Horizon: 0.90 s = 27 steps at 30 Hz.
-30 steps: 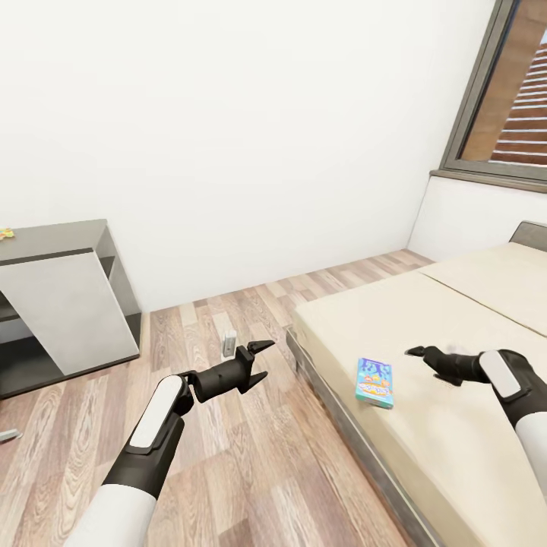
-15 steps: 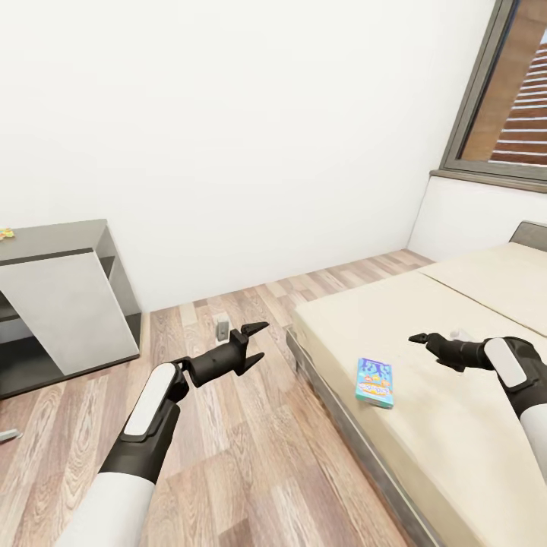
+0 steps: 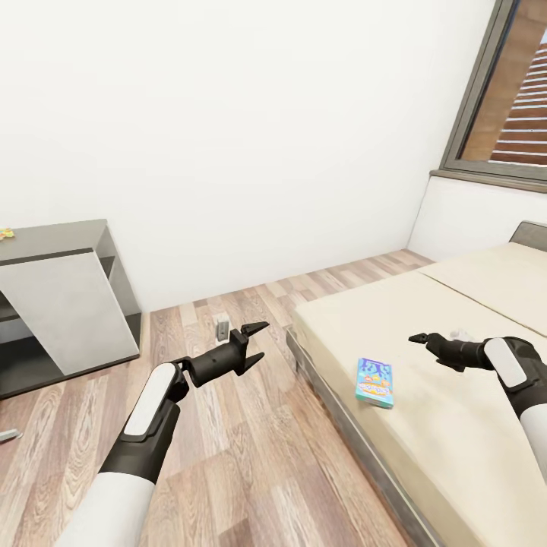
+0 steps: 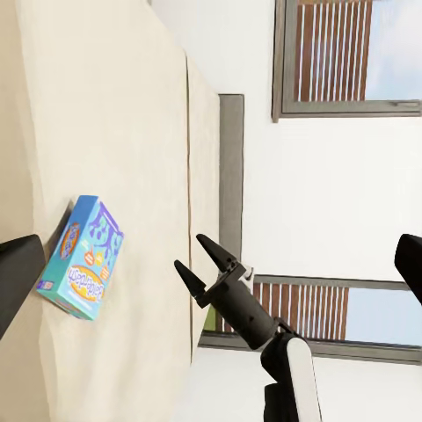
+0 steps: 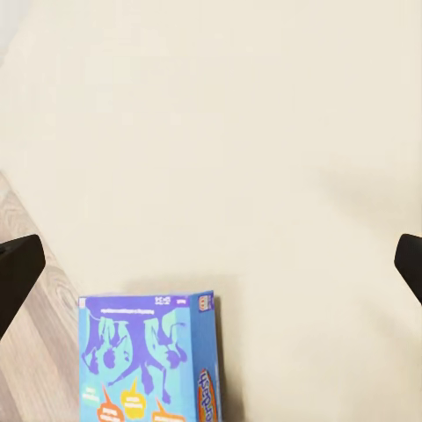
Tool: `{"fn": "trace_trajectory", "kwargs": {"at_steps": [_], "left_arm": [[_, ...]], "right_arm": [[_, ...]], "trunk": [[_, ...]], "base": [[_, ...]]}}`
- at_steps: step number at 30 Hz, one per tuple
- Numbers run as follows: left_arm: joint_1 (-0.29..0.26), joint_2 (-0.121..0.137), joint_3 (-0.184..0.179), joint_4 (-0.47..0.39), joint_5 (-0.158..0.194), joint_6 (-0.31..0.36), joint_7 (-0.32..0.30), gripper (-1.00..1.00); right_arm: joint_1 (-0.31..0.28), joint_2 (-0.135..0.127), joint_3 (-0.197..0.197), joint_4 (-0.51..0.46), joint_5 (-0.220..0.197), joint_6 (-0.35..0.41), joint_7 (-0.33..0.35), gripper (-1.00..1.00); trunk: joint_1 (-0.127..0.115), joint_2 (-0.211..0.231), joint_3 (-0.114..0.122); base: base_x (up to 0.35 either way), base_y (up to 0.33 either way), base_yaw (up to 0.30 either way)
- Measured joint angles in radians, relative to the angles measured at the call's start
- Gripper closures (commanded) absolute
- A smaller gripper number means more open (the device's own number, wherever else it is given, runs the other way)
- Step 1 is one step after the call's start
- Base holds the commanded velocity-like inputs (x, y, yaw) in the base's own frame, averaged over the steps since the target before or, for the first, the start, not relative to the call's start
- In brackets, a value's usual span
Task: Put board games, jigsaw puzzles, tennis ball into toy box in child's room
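A small blue-purple board game (image 3: 375,381) lies flat on the bed (image 3: 456,319), near the mattress's front edge. My right gripper (image 3: 419,339) hovers open over the mattress, a short way right of the box and apart from it. The left wrist view shows the same box (image 4: 83,258) and the right gripper (image 4: 190,253) with its fingers spread. In the right wrist view the board game (image 5: 145,360) lies at the bottom, left of centre, below the wide-spread fingertips (image 5: 18,268). My left gripper (image 3: 264,339) is open over the wood floor, left of the bed. A yellow scrap (image 3: 6,233) shows on the table (image 3: 53,239).
The dark grey desk section with its white panel (image 3: 72,308) stands at left. A small grey object (image 3: 221,327) stands on the floor between desk and bed. Another small item (image 3: 7,434) lies at the left edge. A window (image 3: 505,91) is at the upper right.
Over the last second my left gripper lifted slightly, and my right gripper drew up and right, a little farther from the blue box. The box has not moved.
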<state>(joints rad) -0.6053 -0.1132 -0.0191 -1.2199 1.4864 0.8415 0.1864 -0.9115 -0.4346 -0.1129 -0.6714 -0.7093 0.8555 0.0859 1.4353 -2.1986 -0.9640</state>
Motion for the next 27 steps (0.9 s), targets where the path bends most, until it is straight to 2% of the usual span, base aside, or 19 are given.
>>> {"fn": "trace_trajectory", "kwargs": {"at_steps": [14, 16, 19, 27], "left_arm": [[0.001, 0.0, 0.0, 0.0, -0.001, 0.0, 0.0, -1.0], [-0.001, 0.008, 0.004, 0.0, -0.005, 0.0, 0.001, -1.0], [-0.002, 0.025, 0.021, 0.007, -0.013, 0.001, 0.004, -1.0], [0.001, 0.039, 0.057, 0.013, -0.023, -0.002, 0.006, -1.0]], "right_arm": [[0.0, 0.0, 0.0, 0.001, 0.0, 0.0, 0.0, -1.0], [0.01, -0.002, 0.001, 0.0, 0.0, -0.002, 0.0, -1.0], [0.027, -0.005, 0.002, -0.017, 0.0, 0.002, -0.001, -1.0], [0.052, -0.007, 0.003, -0.034, 0.001, 0.005, -0.001, -1.0]], "trunk": [[0.0, 0.0, 0.0], [0.0, 0.0, 0.0], [0.0, 0.0, 0.0], [0.0, 0.0, 0.0]], "base": [[0.0, 0.0, -0.005], [0.0, 0.0, -0.075], [0.0, 0.0, -0.154], [0.0, 0.0, -0.191]]}}
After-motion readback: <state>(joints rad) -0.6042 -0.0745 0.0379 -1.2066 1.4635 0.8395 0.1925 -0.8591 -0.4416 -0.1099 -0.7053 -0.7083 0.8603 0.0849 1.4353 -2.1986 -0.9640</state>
